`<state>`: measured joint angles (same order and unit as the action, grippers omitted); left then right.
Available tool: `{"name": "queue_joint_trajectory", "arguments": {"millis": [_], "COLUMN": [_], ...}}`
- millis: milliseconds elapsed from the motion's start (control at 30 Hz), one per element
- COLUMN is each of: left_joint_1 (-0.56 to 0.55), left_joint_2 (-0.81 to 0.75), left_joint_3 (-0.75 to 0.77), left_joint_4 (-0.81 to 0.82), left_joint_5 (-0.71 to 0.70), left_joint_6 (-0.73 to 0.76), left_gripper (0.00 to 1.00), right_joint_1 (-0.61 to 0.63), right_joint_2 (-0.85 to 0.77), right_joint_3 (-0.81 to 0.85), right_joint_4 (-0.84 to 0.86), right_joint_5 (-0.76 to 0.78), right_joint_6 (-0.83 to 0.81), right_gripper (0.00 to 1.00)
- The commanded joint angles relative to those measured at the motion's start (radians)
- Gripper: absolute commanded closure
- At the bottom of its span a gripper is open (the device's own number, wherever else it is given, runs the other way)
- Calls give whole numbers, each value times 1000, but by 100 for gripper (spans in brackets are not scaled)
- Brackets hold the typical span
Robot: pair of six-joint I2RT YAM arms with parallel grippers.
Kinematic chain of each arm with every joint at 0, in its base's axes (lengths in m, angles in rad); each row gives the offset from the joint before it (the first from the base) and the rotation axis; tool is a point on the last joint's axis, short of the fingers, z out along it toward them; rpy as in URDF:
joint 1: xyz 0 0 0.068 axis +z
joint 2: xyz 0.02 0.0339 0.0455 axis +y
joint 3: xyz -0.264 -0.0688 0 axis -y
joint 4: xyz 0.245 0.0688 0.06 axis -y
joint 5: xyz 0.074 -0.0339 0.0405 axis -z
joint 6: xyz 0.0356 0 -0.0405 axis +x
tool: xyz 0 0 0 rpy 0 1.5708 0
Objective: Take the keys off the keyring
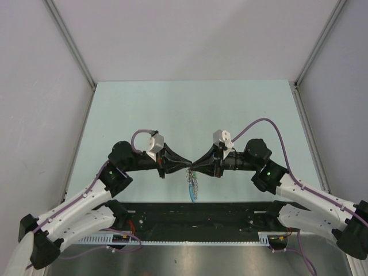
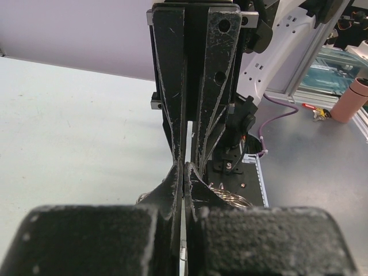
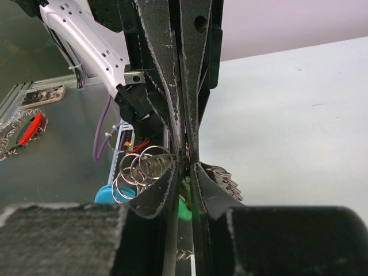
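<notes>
My two grippers meet tip to tip above the near middle of the table. The left gripper (image 1: 185, 166) is shut, with a thin flat silvery key (image 2: 183, 230) edge-on between its fingers. The right gripper (image 1: 198, 167) is shut on the keyring (image 3: 154, 156) at its tips. The keys (image 1: 192, 181) hang below the tips with the blue plastic piece (image 1: 194, 195) lowest. In the right wrist view, several silvery rings (image 3: 135, 172) and the blue piece (image 3: 106, 194) hang left of the fingers, and a stack of keys (image 3: 223, 177) hangs to the right. A green piece (image 3: 184, 208) shows between the fingers.
A black rail (image 1: 195, 215) and a grey metal shelf (image 1: 201, 259) lie along the near edge. White walls (image 1: 57, 86) close in the pale table (image 1: 190, 109). A pink cup (image 2: 356, 98) and a red-handled item (image 3: 26, 129) lie off to the sides.
</notes>
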<state>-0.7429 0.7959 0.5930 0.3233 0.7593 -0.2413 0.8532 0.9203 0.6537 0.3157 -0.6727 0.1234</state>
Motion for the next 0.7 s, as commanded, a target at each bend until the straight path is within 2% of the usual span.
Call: {"name": "queue_joint_trajectory", "arguments": {"millis": [0,133,233,333,467,533,667], "left_joint_1": [-3,-3,-3,-3,-3,-3,-3], "left_joint_2": [-26,-24,-18,-20,-27,-37,-27], "left_joint_3": [51,45,42,65,87,102,142], "left_joint_4": [56,66,65,-10,-111,-157,-249], "left_joint_5": [2,2,2,-38,-66,-80,-89], "left_joint_6": [17,11,4,30,85,117,178], "left_gripper": [100,100,100,99,75,67,60], "right_joint_1": [6,9,12,4,-5,-16,-35], "right_joint_2": [6,9,-1,-32,-87,-103,-113], "right_joint_3": [4,6,4,4,4,12,56], "right_joint_4": [34,62,57,8,-84,-121,-268], "right_joint_5": [-1,-2,22,73,116,137,147], "right_joint_6": [4,9,-5,-40,-114,-120,-177], "right_gripper": [87,100,100,100,100,100,100]}}
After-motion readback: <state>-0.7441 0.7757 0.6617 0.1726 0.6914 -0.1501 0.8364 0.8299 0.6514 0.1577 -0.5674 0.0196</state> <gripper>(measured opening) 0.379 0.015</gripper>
